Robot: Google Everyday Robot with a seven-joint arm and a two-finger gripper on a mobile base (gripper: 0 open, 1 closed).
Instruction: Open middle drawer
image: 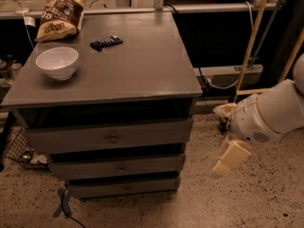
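The grey cabinet (104, 65) has three drawer fronts, all shut. The middle drawer (85, 168) is the low, wide front second from the top, with a small dull round knob (121, 167). The taller top drawer (71, 138) with a clearer knob (113, 138) lies above it. The lowest drawer (95, 189) lies below it. My gripper (229, 156) hangs from the white arm (268, 113) to the right of the cabinet. It is at about the middle drawer's height, apart from the cabinet's right side and holding nothing.
On the cabinet top are a white bowl (57, 62), a chip bag (60, 18) and a dark bar (106, 42). Wooden poles (251, 44) and a cable stand behind the arm. A wire basket (21, 151) sits at the lower left on the speckled floor (247, 198).
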